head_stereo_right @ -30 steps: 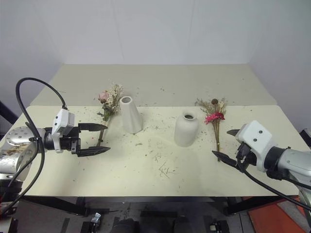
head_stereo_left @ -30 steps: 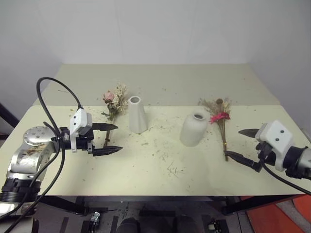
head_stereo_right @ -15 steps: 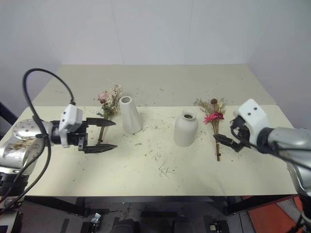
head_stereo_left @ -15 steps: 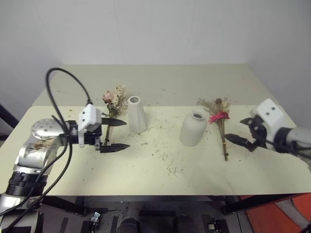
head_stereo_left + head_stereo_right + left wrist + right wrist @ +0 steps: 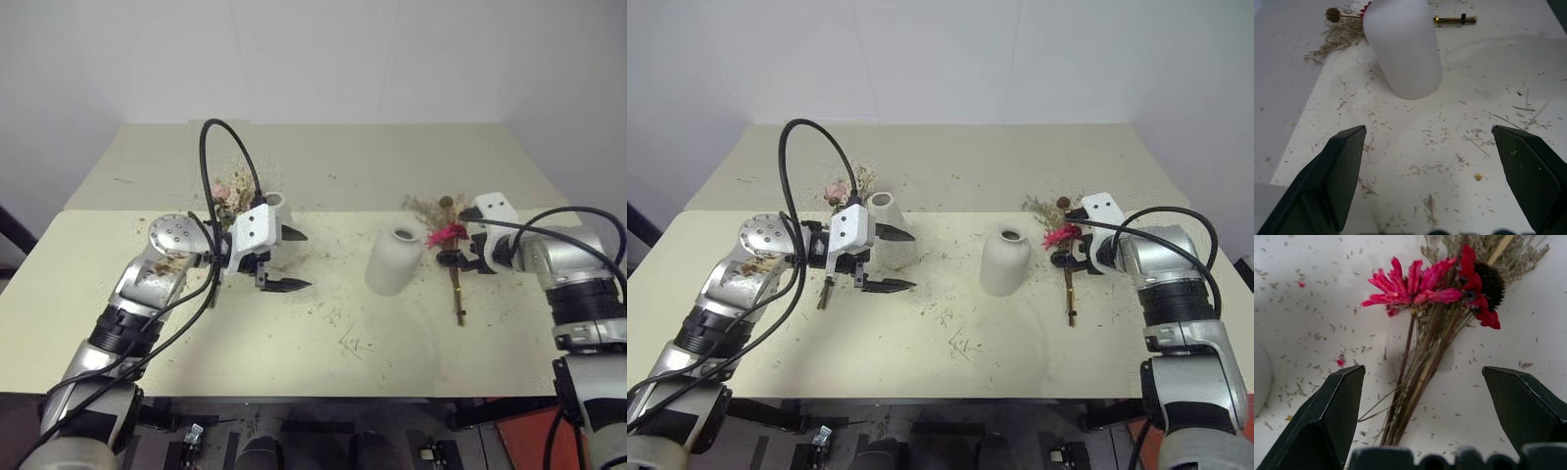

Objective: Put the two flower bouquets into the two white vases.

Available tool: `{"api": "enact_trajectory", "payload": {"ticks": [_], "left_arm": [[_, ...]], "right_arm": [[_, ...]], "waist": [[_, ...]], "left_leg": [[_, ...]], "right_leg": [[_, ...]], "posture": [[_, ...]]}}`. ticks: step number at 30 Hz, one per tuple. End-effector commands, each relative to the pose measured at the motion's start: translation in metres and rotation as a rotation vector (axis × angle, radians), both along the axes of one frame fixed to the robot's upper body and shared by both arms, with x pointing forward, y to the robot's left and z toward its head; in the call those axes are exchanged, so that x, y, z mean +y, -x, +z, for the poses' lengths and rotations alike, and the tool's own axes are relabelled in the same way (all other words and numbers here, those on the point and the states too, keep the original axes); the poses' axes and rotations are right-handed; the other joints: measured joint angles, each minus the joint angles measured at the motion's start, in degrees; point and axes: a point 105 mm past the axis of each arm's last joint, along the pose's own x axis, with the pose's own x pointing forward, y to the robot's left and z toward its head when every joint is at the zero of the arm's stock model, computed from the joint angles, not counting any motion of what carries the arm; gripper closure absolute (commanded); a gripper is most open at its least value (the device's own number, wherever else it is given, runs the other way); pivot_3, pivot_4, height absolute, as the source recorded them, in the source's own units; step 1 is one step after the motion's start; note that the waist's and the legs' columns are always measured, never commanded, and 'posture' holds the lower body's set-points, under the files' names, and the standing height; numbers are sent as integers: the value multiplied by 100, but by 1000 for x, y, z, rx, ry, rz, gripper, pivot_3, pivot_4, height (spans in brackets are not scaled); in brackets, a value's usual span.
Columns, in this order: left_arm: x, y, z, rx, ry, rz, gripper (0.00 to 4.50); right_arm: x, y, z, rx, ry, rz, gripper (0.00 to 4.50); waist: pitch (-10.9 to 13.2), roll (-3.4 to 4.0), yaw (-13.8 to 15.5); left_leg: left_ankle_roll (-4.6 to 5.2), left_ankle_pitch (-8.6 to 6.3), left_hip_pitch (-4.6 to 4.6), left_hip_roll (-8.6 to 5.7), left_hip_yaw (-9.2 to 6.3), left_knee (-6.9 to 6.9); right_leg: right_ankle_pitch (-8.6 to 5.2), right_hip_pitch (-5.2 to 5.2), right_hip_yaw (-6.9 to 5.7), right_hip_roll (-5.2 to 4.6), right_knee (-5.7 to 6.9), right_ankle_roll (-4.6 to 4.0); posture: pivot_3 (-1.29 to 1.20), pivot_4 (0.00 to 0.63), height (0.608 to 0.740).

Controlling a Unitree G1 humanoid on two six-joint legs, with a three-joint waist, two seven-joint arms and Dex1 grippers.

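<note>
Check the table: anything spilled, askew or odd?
Yes: dried flower crumbs and bits of stalk litter the table, thickest around the rounded vase. Both vases stand upright. The red daisy bouquet and the pink rose bouquet lie flat on the table, neither in a vase yet.

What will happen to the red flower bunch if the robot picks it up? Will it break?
The red flower bunch looks dried, with thin stems, so it is probably very light and a bit brittle. Crumbs lie scattered on the table, so bits would likely flake off. A band ties the stems, so they should lift together; the heads may droop.
</note>
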Motion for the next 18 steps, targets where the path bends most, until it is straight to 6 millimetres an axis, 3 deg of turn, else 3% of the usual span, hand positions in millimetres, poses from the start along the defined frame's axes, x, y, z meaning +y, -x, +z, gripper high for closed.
{"api": "enact_trajectory", "payload": {"ticks": [1, 8, 12, 14, 18], "left_arm": [[-1, 1, 4, -36, -8, -22, 0], [1, 4, 5, -30, 32, -21, 0], [4, 3, 7, -33, 35, -9, 0], [7, 2, 5, -34, 22, 1, 0], [7, 2, 4, -34, 17, 4, 0]], "right_arm": [[0, -7, 14, -52, 0, 5, 867], [1, -10, 7, -26, -14, -5, 3307], [-1, -11, 7, -35, -14, -23, 4479], [-6, -16, 17, -88, -6, -68, 4479], [-22, -30, 63, -378, 63, -194, 4479]], "waist": [[-1, 2, -15], [-1, 3, -18], [-2, 3, -19], [-2, 3, -21], [-2, 5, -17]], "left_leg": [[0, 0, 3, 0, 0, 0], [-3, 2, 13, 0, 1, 2], [-4, 3, 13, 0, 0, 2], [-4, 3, 13, 0, 1, 2], [-4, 3, 12, 0, 0, 2]], "right_leg": [[0, 2, 1, 0, 0, 0], [0, 2, 3, 0, -1, 0], [0, 3, 3, 1, 0, 0], [0, 4, 4, 0, 2, 0], [0, 2, 3, -1, 2, 0]], "posture": [[0, 150, 740], [0, 150, 740], [0, 150, 740], [0, 150, 740], [0, 150, 740]]}}
